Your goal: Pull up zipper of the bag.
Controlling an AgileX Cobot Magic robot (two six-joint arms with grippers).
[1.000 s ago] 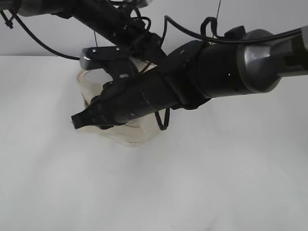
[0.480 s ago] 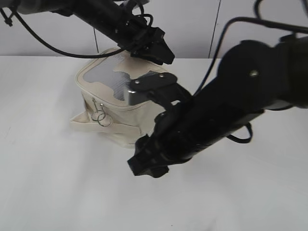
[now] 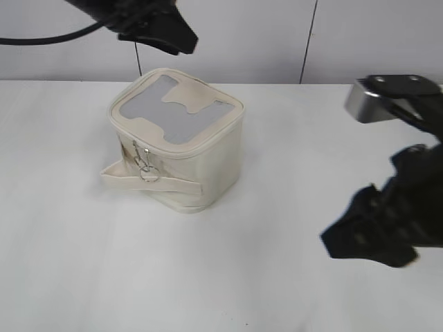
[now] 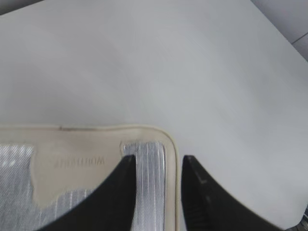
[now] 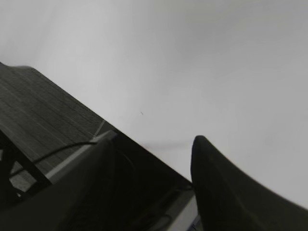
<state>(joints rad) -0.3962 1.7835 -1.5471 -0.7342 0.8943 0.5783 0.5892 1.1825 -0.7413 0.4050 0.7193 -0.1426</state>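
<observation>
A cream box-shaped bag (image 3: 201, 162) with a silver top panel stands on the white table, left of centre. Its zipper pull with metal rings (image 3: 146, 169) hangs at the front-left corner, above a cream strap (image 3: 156, 182). My left gripper (image 3: 173, 38) hovers above the bag's back edge, open and empty. In the left wrist view its fingers (image 4: 156, 163) frame the corner of the bag's top (image 4: 72, 163) without touching it. My right gripper (image 3: 367, 238) is at the lower right, far from the bag. In the right wrist view it (image 5: 154, 144) is open and empty over the table edge.
The white table (image 3: 69, 263) stretches around the bag. A grey wall with a dark vertical seam (image 3: 309, 41) stands behind. The right wrist view shows the table's edge (image 5: 103, 130) and dark floor (image 5: 33, 110) beyond.
My right arm has swung away from the bag to the lower right. My left gripper has risen up and left off the bag's top. The bag now shows whole.
</observation>
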